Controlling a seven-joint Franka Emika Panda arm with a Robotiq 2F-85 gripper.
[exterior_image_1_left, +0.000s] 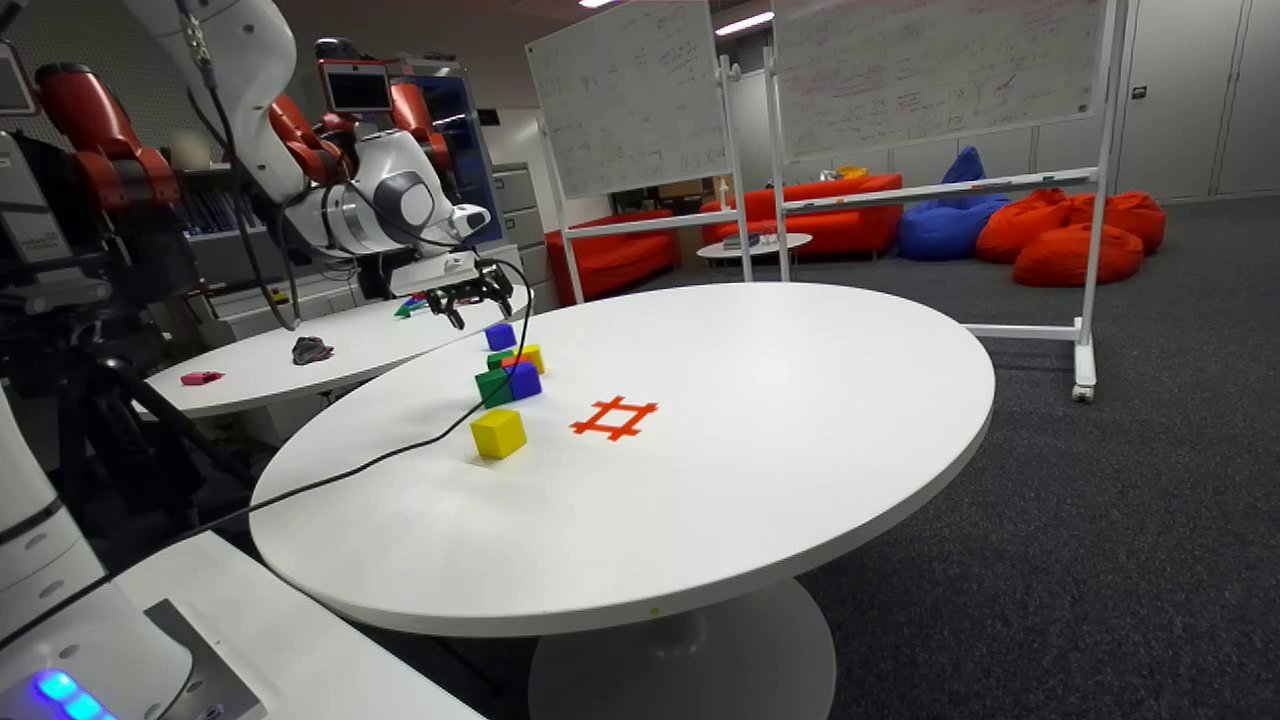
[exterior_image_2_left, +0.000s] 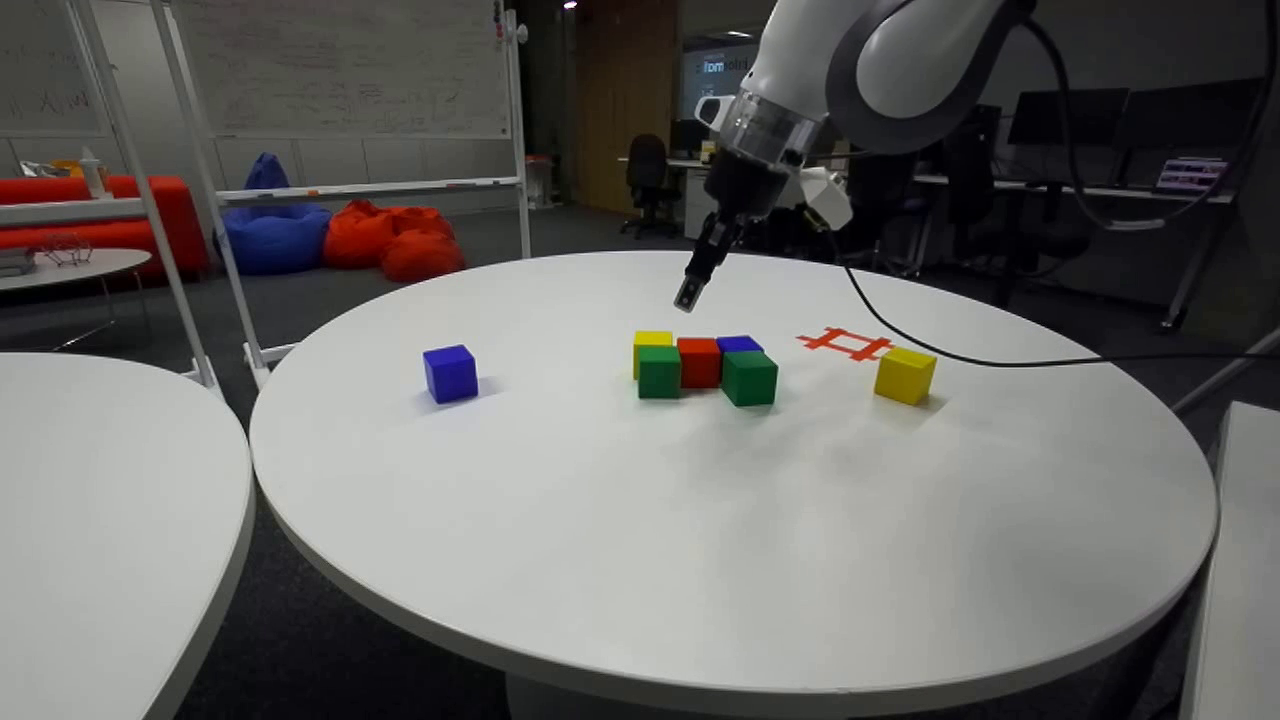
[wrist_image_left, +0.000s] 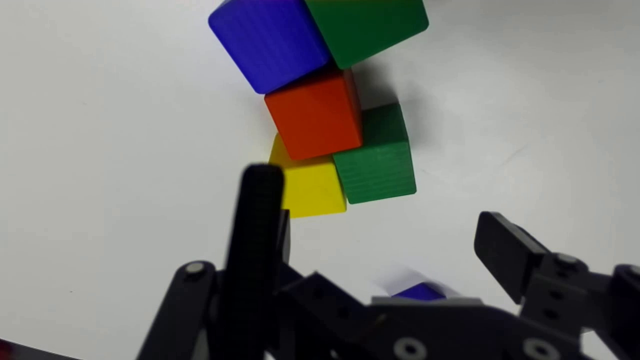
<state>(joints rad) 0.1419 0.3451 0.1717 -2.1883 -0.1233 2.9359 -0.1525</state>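
My gripper (wrist_image_left: 386, 217) stands open above the white round table (exterior_image_2_left: 600, 540), nothing between its fingers. In the wrist view a lone blue cube (wrist_image_left: 419, 292) shows partly beneath the gripper body. Ahead lies a touching cluster: a yellow cube (wrist_image_left: 316, 192), a green cube (wrist_image_left: 381, 172), a red cube (wrist_image_left: 320, 117), a second blue cube (wrist_image_left: 270, 45) and a second green cube (wrist_image_left: 367, 30), these last two cut by the frame's edge. Nearest in that view is the yellow one, partly covered by the left finger. Apart from them sits another yellow cube (exterior_image_2_left: 905, 377), visible in both exterior views.
Orange tape marks a small square (exterior_image_2_left: 840, 349) on the tabletop, near the separate yellow cube. A black cable (exterior_image_2_left: 1000, 364) hangs from the arm and crosses the table. Another white table (exterior_image_1_left: 400, 345) adjoins, bearing a dark object (exterior_image_1_left: 312, 350) and a pink one (exterior_image_1_left: 201, 378).
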